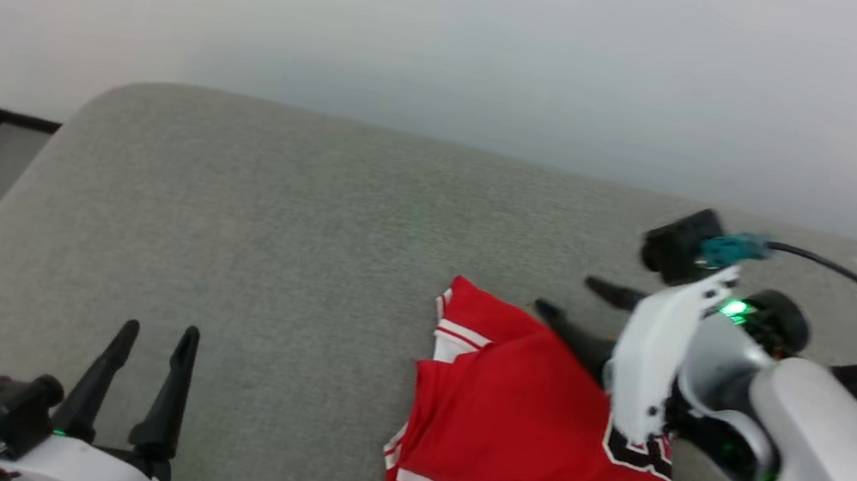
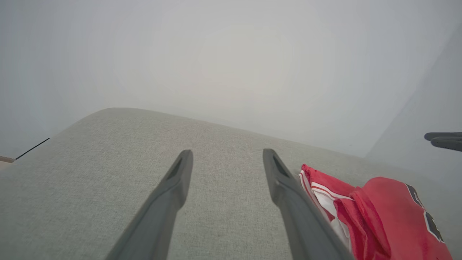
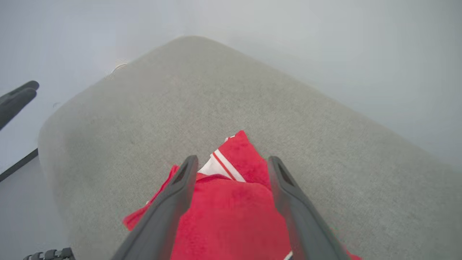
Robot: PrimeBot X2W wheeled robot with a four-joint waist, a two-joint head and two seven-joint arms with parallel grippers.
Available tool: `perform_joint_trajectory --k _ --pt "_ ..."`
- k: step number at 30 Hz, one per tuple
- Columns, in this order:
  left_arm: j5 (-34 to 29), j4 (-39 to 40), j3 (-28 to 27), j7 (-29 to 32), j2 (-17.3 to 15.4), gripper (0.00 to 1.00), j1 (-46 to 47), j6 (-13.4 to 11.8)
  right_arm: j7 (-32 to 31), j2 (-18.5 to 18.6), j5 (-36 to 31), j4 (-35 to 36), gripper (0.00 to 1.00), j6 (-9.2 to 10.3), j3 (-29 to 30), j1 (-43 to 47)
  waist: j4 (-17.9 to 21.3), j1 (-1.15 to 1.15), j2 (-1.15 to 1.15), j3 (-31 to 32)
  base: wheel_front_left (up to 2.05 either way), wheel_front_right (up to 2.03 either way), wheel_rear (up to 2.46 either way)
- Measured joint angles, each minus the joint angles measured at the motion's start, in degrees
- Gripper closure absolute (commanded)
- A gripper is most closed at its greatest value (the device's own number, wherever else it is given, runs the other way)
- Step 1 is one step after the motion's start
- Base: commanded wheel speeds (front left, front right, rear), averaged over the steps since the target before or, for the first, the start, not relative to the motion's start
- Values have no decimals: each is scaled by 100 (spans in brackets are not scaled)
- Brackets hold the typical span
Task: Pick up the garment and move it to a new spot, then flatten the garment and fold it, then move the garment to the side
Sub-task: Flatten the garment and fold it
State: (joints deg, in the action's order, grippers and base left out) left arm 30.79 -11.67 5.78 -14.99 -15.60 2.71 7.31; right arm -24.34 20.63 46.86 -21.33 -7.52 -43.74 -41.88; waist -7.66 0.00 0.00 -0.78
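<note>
The shirt [image 1: 527, 431] looks folded. My right gripper [image 3: 231, 160] is apart over it, my left gripper [image 1: 161, 329] apart too, both empty. I think only moving it aside is left.

light: soft, even, bright; shadows: faint; wrist views: hazy, washed-out; head view: slightly blurred

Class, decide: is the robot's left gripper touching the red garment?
Apart. In the head view, bare grey surface lies between the left gripper and the garment.
</note>
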Motion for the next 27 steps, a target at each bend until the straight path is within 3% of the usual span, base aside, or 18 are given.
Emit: perform_joint_trajectory --k 14,20,27 --pt "-175 398 -441 -9 -111 0 -444 -124 2268 994 -572 157 0 0 733 685 695 0 0 185 0 0 0" --pt "-277 537 -584 -9 -97 0 -613 -129 3128 1150 -838 66 0 0 1173 1218 936 0 0 257 0 0 0" --pt "-408 642 -776 -9 -93 0 -761 -127 3643 1180 -967 16 0 0 1804 1951 1084 0 0 346 0 0 0"
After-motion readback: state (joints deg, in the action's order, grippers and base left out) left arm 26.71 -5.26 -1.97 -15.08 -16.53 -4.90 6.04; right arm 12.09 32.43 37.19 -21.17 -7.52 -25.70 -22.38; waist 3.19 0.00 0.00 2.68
